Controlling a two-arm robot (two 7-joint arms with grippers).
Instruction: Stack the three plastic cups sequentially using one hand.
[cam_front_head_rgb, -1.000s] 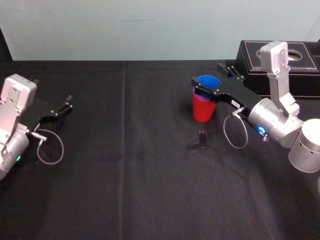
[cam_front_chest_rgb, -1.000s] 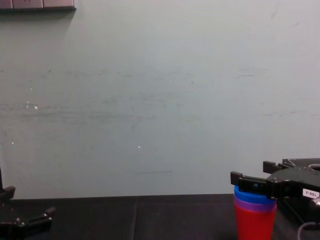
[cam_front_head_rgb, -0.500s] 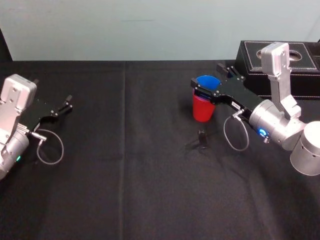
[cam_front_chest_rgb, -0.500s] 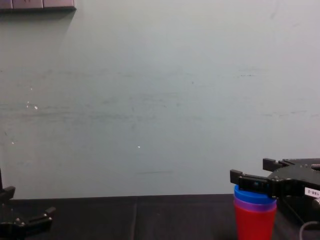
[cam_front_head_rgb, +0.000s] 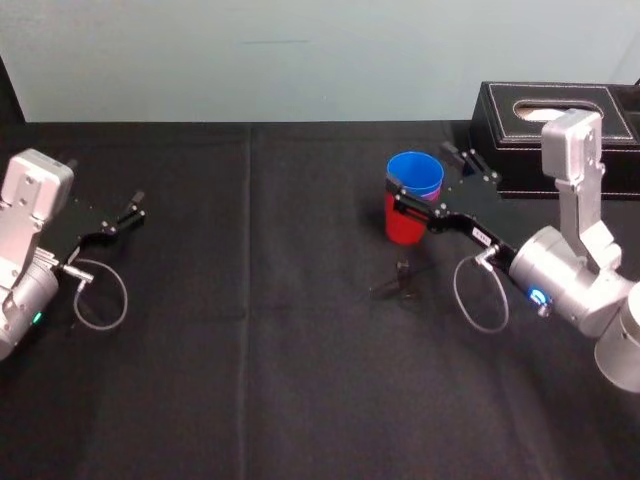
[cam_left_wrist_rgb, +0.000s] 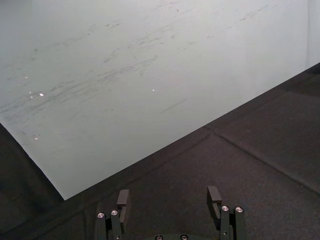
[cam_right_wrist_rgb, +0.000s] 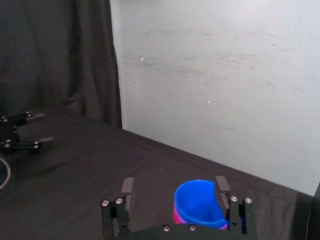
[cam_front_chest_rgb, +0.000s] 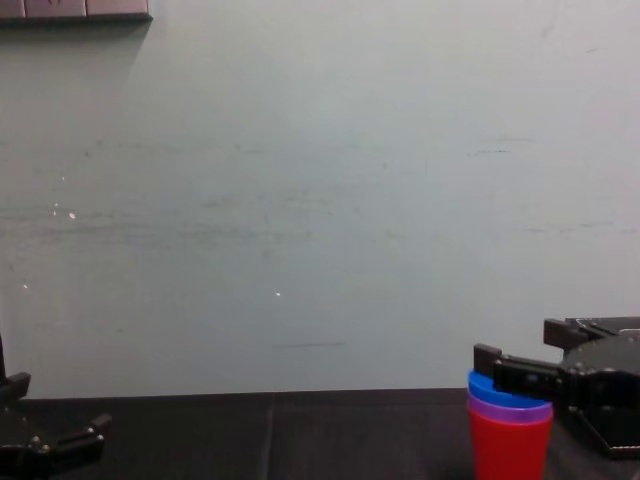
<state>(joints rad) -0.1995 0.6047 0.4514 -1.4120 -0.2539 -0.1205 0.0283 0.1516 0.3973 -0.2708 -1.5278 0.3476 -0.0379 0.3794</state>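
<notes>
Red cup (cam_front_head_rgb: 402, 226) is standing upright on the black tablecloth (cam_front_head_rgb: 250, 320), near the black stitched box (cam_front_head_rgb: 560, 118), off that box's left front corner. Purple cup (cam_front_chest_rgb: 510, 408) is sitting nested in the red one, showing just a thin band above the red rim. Blue cup (cam_front_head_rgb: 415, 174) is sitting nested in the purple one on top, mouth facing up, so all three are forming one stack. Right gripper (cam_front_head_rgb: 421, 175) is reaching in from in front of the box toward its left, at about rim height of the stack. Its fingers (cam_right_wrist_rgb: 127, 185) are standing spread apart with the blue cup between them, nearer one finger than the other, and they are not clamping it; whether that nearer finger is touching the cup cannot be told. A small dark object (cam_front_head_rgb: 402, 276), too small to identify, is lying on the cloth just nearer the robot than the stack, farther from the box. Left gripper (cam_front_head_rgb: 135, 207) is resting low over the cloth far to the left of the box, well apart from the cups, its fingers released and gripping nothing. A pale wall (cam_front_chest_rgb: 300, 200) is standing behind the box and the table.
</notes>
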